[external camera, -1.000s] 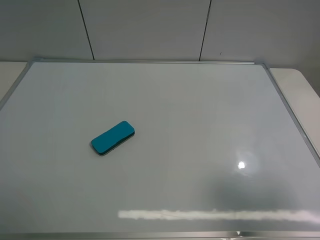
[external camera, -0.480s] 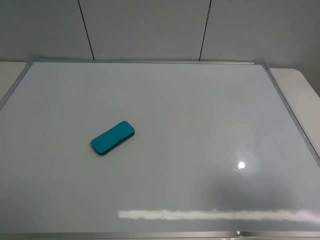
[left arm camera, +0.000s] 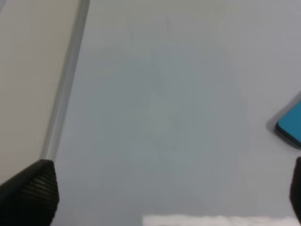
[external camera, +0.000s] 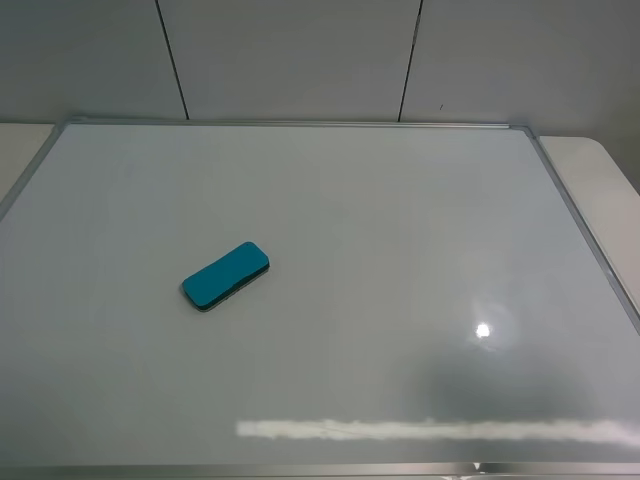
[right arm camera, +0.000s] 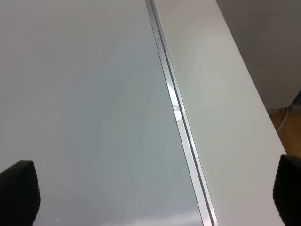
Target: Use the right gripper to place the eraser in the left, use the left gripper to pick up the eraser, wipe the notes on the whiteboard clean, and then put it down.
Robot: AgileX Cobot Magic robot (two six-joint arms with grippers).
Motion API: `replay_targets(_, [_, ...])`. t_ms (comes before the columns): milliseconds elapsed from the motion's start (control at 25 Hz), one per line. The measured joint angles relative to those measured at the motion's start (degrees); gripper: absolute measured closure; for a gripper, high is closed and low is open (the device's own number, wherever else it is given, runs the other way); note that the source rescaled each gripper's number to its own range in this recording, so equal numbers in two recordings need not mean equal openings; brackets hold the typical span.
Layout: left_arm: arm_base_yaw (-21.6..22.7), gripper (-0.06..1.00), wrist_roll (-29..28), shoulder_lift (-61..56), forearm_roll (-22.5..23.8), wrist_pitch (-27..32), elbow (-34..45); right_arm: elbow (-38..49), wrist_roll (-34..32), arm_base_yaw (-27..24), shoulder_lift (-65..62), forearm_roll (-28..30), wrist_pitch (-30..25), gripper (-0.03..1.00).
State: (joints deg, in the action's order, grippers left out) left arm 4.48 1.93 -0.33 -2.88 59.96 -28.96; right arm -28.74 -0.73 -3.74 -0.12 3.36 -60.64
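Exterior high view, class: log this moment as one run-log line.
eraser: flat on whiteboard, left of centre | notes: none visible | left gripper: open, empty | right gripper: open, empty

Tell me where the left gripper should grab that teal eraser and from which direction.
Probably across the eraser's two long sides at mid-length, coming straight down from above. It lies flat on the whiteboard with its long axis slanted, so the wrist should turn to match. The narrow width fits between open jaws, and the rounded ends would offer a poorer hold.
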Motion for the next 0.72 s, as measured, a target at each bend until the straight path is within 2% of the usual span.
replay_targets(720, [0.0,-0.05,0.0,0.0,0.12,0.0,0.0,0.0,0.0,0.0,0.0,0.0,0.0,-0.03])
